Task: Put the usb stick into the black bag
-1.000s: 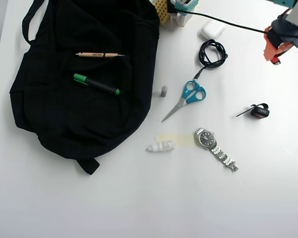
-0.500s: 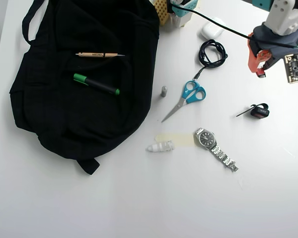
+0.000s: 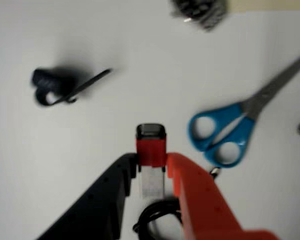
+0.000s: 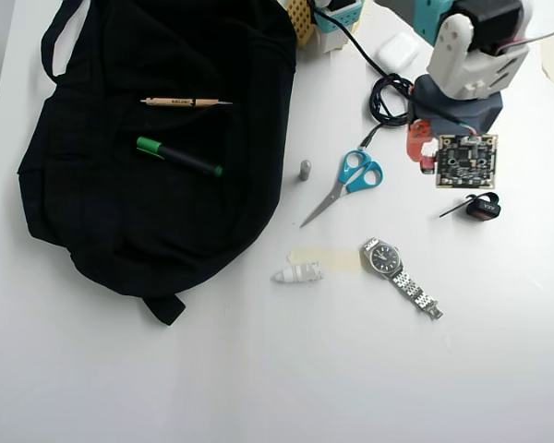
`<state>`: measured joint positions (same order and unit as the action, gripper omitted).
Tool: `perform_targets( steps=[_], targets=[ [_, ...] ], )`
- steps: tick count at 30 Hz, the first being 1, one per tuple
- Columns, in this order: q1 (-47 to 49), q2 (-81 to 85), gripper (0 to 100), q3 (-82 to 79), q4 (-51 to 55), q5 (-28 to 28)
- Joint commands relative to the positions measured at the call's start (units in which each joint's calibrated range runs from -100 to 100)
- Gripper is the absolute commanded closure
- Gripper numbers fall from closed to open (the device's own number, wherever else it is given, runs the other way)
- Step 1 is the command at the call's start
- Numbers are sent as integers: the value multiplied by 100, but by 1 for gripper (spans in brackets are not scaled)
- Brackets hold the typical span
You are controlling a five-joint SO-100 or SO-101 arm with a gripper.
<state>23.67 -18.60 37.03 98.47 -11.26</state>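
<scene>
Wrist view: gripper (image 3: 151,165) clamped on usb stick (image 3: 151,150), lower centre. Overhead view: gripper (image 4: 425,152) upper right beside scissors (image 4: 351,177); black bag (image 4: 120,231) at left. Carrying step, seemingly; next, leftward travel over the bag, then release.

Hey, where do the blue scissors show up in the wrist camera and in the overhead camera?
Wrist view: the blue scissors lie at the right, handles just right of the gripper, blades running off to the upper right.
Overhead view: the scissors lie centre-right, beside the black bag.
Shared landmark: the black-and-red clip.
</scene>
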Motion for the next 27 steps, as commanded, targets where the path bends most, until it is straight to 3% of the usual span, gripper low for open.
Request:
perform_targets(
  steps=[1, 24, 27],
  targets=[
    [-452, 457, 98, 250, 76, 35],
    [-3878, 731, 98, 178, 76, 35],
    [-4289, 690, 98, 169, 76, 276]
  ],
)
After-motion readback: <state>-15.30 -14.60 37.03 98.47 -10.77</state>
